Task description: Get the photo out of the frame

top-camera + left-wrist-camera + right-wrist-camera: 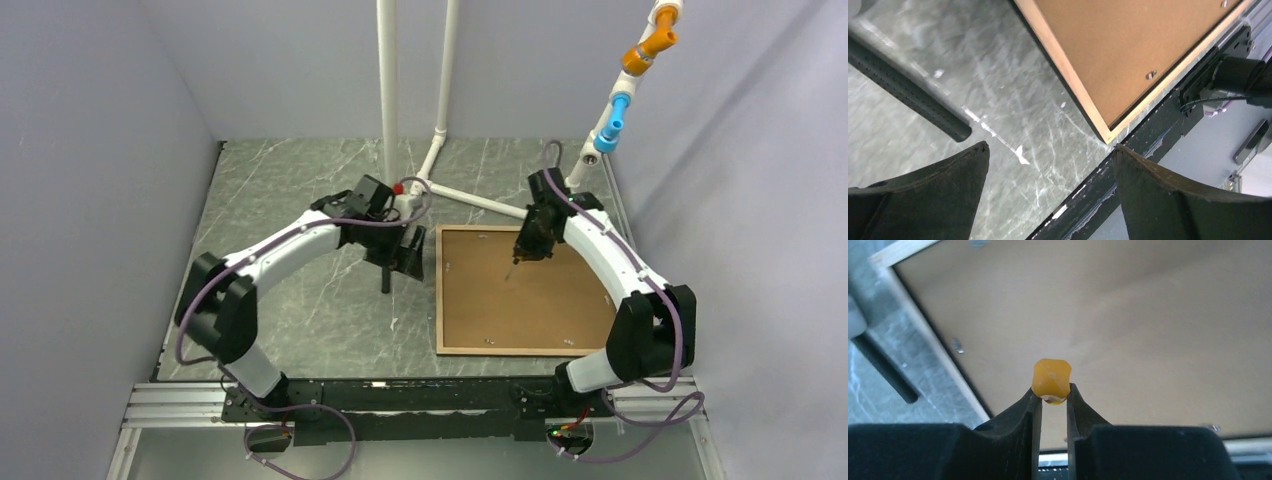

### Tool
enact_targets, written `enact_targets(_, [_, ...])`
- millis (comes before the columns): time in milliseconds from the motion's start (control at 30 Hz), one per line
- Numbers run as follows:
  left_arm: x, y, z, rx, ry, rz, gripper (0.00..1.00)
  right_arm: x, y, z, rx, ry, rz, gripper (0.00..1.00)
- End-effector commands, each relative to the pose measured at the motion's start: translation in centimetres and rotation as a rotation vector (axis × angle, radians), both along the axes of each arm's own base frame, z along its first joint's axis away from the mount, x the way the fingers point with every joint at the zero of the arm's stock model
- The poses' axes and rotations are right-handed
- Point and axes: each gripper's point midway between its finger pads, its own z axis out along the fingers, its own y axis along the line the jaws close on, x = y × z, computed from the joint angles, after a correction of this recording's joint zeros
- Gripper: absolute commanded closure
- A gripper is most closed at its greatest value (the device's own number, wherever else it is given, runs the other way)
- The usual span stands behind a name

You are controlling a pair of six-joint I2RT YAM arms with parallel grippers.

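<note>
The photo [520,295] lies face down inside the frame [500,351] on the right half of the worktop [320,325], so only its plain brown back shows. It looks stiff, thin and light, and likely to scuff at the corners. I judge the best hold is at an edge once that is levered up, since the flat middle offers nothing to pinch. The frame is the holder here. The photo sits flush within its pale rim, pinned by small metal tabs [1151,75] along the edges, which probably must be turned aside first. The right end effector [1050,399] is clamped on a yellow-orange knob [1050,375], seemingly a thin tool's handle, poised above the photo's back. The left end effector [1050,146] hangs wide open and empty over the worktop beside the frame's near corner, close to a black handle [908,90].
</note>
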Motion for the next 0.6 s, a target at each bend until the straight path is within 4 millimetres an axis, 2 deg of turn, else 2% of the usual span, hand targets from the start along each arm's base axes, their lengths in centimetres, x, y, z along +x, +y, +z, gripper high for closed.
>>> enact_targets(0, [2.0,3.0,3.1,-0.062,-0.077,0.159,0.04,1.0,4.7,1.0,0.087,-0.163,0.087,1.0])
enact_targets(67, [1.3,2.3,3.9,-0.124,-0.084,0.113,0.03,0.3,5.2,0.3,0.154,-0.221,0.064,1.0])
enact_targets(133, [-0.5,0.8,4.1,-0.217,-0.032,0.03,0.04,-0.2,5.5,-0.3,0.187,-0.279,0.073,1.0])
enact_targets(267, [-3.4,-0.3,3.5,-0.312,0.005,-0.021,0.04,-1.0,5.0,-1.2,0.185,-0.336,0.063,1.0])
enact_targets(333, [-4.3,-0.3,3.4,-0.31,0.002,-0.029,0.05,-0.8,4.7,-0.6,0.167,-0.355,0.074,1.0])
enact_targets(433, [-5.4,-0.1,5.1,-0.351,-0.049,-0.044,0.04,0.2,3.8,0.8,0.13,-0.381,0.039,1.0])
enact_targets(567, [-5.1,2.3,7.0,-0.256,-0.165,0.001,0.04,1.0,4.5,3.4,0.207,-0.425,0.049,1.0])
